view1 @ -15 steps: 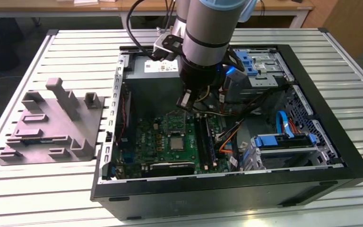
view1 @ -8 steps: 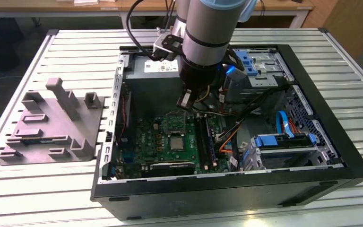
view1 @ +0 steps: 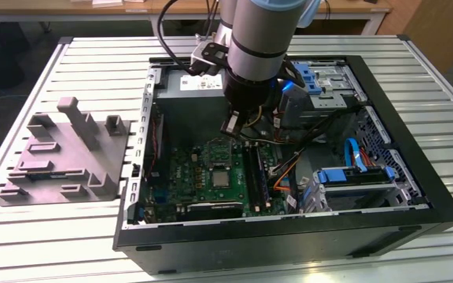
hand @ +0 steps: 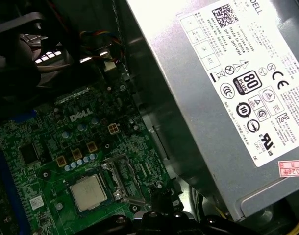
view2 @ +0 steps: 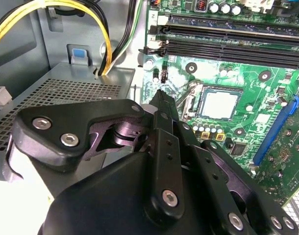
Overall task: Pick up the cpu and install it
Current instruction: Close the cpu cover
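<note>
The cpu (view1: 220, 177) is a small silvery square lying flat in the socket of the green board (view1: 187, 177), inside the open computer case. Both wrist views show the cpu (view2: 219, 104) (hand: 88, 192) seated within the dark socket frame. My gripper (view1: 233, 127) hangs above the board near the grey power-supply box, a short way from the socket. Its black fingers (view2: 161, 105) stand together with nothing between them, and the gripper's tip (hand: 157, 195) is off to one side of the chip, not touching it.
The grey power-supply box (view1: 203, 88) (hand: 228, 98) stands close beside the arm. Yellow and black cables (view2: 90, 14) run by its mesh side. Long memory slots (view2: 228, 41) flank the socket. A drive cage with blue parts (view1: 353, 177) fills the exterior view's right. A grey fixture (view1: 65, 153) sits outside the case.
</note>
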